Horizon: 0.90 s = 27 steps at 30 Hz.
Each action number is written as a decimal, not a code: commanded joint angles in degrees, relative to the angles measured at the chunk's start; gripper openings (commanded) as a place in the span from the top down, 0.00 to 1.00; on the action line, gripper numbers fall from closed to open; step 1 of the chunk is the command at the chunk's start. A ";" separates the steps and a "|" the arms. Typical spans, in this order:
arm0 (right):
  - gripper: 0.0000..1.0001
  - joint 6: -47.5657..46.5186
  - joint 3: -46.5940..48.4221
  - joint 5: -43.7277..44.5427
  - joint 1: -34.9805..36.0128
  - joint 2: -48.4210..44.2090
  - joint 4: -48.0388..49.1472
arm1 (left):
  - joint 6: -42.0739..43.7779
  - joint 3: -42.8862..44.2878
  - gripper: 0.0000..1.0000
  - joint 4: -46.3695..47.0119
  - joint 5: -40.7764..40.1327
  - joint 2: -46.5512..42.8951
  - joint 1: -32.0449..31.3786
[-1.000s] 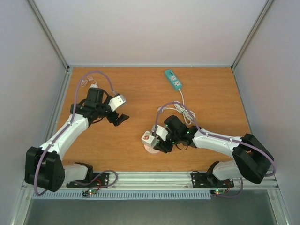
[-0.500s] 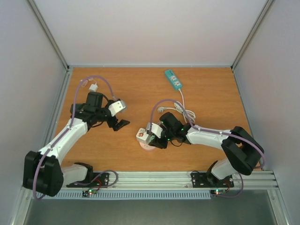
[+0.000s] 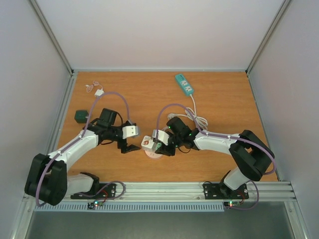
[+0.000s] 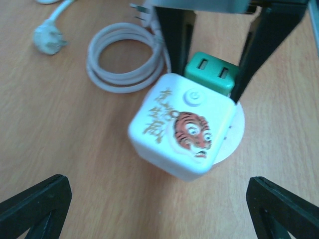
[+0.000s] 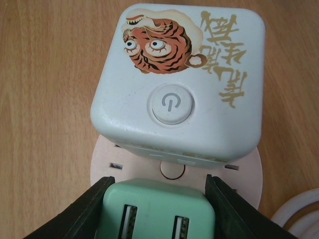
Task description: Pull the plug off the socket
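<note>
Top external view shows both arms reaching toward the middle of the worktop (image 3: 224, 99), where a white socket cube (image 3: 148, 143) stands on a pale round disc (image 3: 153, 155). The right fingers (image 3: 162, 147) meet the cube from its right side, and the left fingers (image 3: 128, 147) hang just beside its left side, apart from it. In the right wrist view the 2 black right fingers are drawn in on a green plug (image 5: 157, 211), 1 against each flank, with no gap showing on either side. The plug's face with 2 USB ports looks toward that camera, and its far end sits against the side of the cube, seated in the socket. The cube's top carries a round power button (image 5: 172, 103), a tiger face and gold characters. In the left wrist view the 2 left fingers stand spread wide, their tips at the bottom corners of the picture, clear of the cube and holding nothing. The cube lies between and beyond them, with the plug on its far side. A coiled white cable (image 4: 124, 59) lies on the worktop just beyond the cube, and a white plug head (image 4: 47, 39) lies near it. Farther back in the top external view a teal power strip (image 3: 184, 84) lies near the rear edge, and a small dark green block (image 3: 80, 116) sits near the left edge, well apart from the cube.
</note>
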 commanded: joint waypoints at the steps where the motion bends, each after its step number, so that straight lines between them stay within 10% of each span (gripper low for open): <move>1: 0.66 -1.98 -1.00 -0.84 0.32 2.17 -1.54 | 6.18 -1.31 0.04 3.60 -0.29 2.14 -3.96; 19: 0.66 -4.92 -2.20 -3.06 0.42 1.22 -1.76 | 10.38 1.79 0.06 5.90 -1.46 11.39 -9.10; 27: 0.62 -5.18 -2.27 -3.14 0.41 1.18 -1.46 | 9.33 -0.54 0.26 10.15 -4.67 10.02 -11.04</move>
